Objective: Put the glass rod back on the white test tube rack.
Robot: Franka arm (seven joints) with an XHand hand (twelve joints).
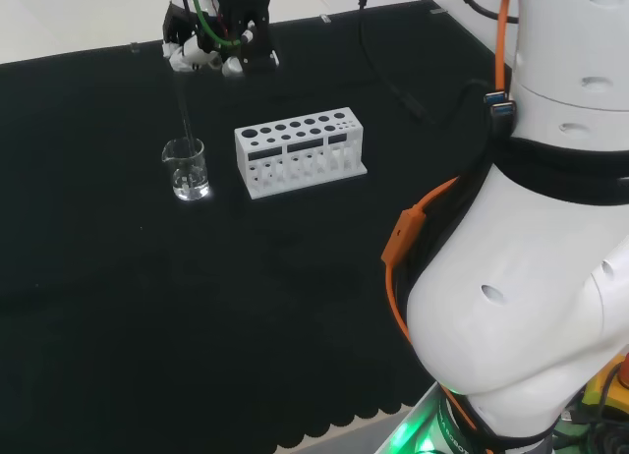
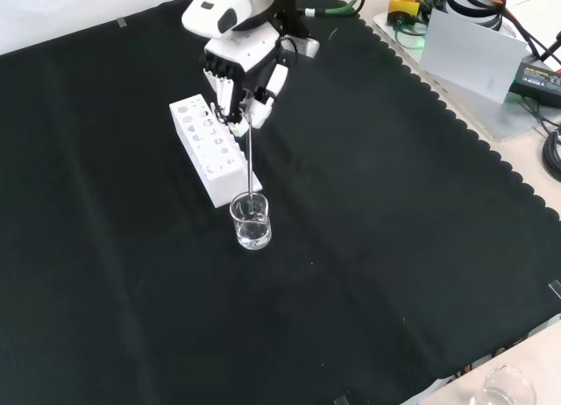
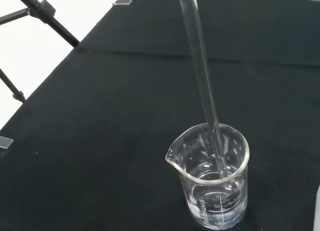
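The hand (image 1: 218, 43) (image 2: 244, 81) is curled round the top of a clear glass rod (image 1: 183, 115) (image 2: 252, 164) (image 3: 202, 76). The rod hangs almost upright, and its lower end dips into the liquid in a small glass beaker (image 1: 186, 169) (image 2: 251, 221) (image 3: 212, 183). In the head view, a white test tube rack (image 1: 300, 151) with rows of round holes stands just right of the beaker. In the front view, the rack (image 2: 207, 147) lies behind and to the left of the beaker, right under the hand's left side.
The black cloth (image 2: 394, 247) covers the bench. Another small glass vessel (image 2: 504, 389) sits past the cloth's near edge in the front view. A grey box (image 2: 469, 50) and cables lie off the cloth at the front view's right. The arm's white links (image 1: 531, 277) stand at the head view's right.
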